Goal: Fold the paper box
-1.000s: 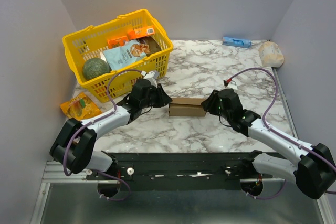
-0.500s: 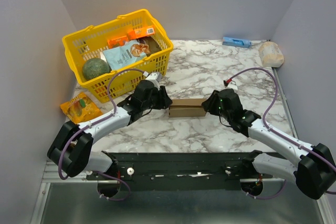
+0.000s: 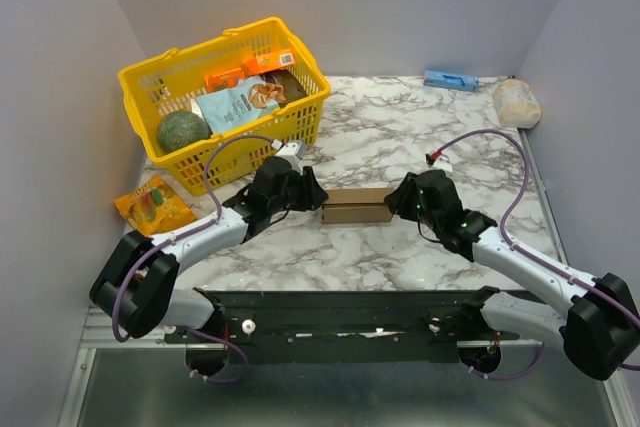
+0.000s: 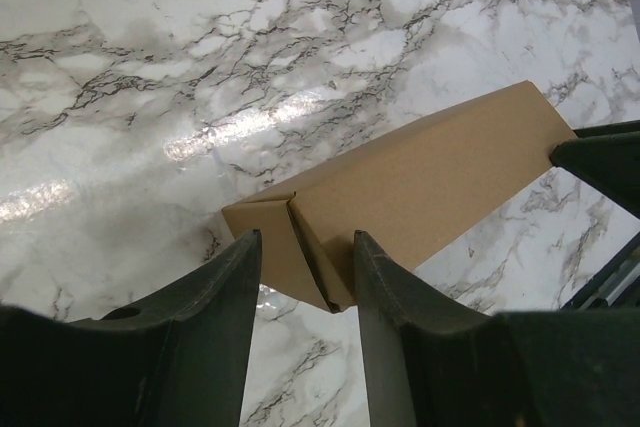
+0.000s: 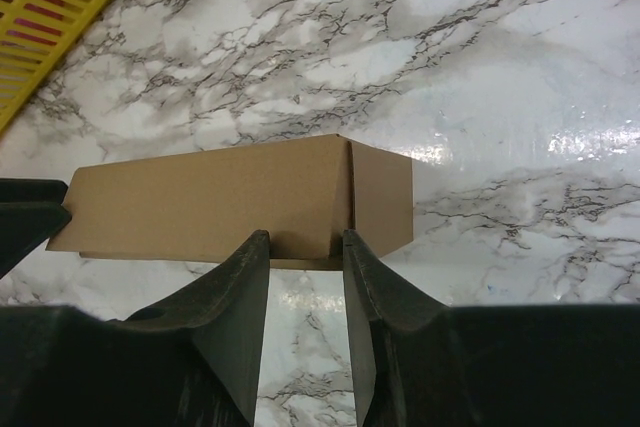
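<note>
The left gripper (image 4: 305, 247) has its jaws set a narrow way apart, clamped on nothing. Its two dark fingers (image 4: 235, 287) straddle the left end of the paper box (image 4: 430, 177), where the folded end flap and a corner show in the gap. Whether the tips actually press on the cardboard cannot be told.

The right gripper (image 5: 305, 242) is likewise narrowly parted and holds nothing. Its fingers (image 5: 240, 287) are right up against the right end of the carton, near the seam of the end panel.

From above, the closed brown carton lies flat between the two grippers, about the middle of the marble table (image 3: 400, 137), long side running left to right.

Far left stands a yellow basket (image 3: 290, 127) of groceries, with an orange packet (image 3: 153, 202) on the table near it. A small blue box (image 3: 449, 79) and a pale bag (image 3: 516, 102) sit at the far right.
</note>
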`<state>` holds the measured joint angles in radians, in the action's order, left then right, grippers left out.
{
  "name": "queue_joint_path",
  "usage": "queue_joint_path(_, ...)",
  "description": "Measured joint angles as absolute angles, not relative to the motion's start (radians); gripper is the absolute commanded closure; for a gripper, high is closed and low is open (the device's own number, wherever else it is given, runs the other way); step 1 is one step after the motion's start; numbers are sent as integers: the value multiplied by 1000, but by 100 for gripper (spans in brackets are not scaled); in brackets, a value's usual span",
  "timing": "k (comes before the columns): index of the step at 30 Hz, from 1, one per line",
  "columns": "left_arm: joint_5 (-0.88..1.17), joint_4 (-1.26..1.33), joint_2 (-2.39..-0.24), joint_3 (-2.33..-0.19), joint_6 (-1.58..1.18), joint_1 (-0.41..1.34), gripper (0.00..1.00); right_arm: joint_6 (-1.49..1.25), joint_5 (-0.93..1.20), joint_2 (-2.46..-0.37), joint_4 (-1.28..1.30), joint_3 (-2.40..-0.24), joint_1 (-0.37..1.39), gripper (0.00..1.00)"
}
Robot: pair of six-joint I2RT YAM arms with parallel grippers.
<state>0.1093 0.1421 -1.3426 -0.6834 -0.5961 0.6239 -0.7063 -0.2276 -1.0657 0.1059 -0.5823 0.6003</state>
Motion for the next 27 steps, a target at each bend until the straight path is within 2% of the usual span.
queue_joint_path(8, 147, 270, -1343, -603, -612, 624, 68, -704, -228, -1066, 108, -581, 600, 57)
queue_joint_path(12, 155, 319, -1341, -578, -611, 624, 72, -686, -228, -1064, 118, -582, 600, 43)
queue_joint_path(16, 160, 342, -1342, -568, -599, 624, 75, -648, -231, -1063, 162, -604, 597, 35)
queue_joint_path(22, 164, 356, -1344, -564, -578, 624, 75, -598, -149, -1049, 207, -638, 490, 36)
queue_joint_path(27, 165, 361, -1344, -561, -572, 624, 75, -589, -62, -1025, 212, -638, 453, 41)
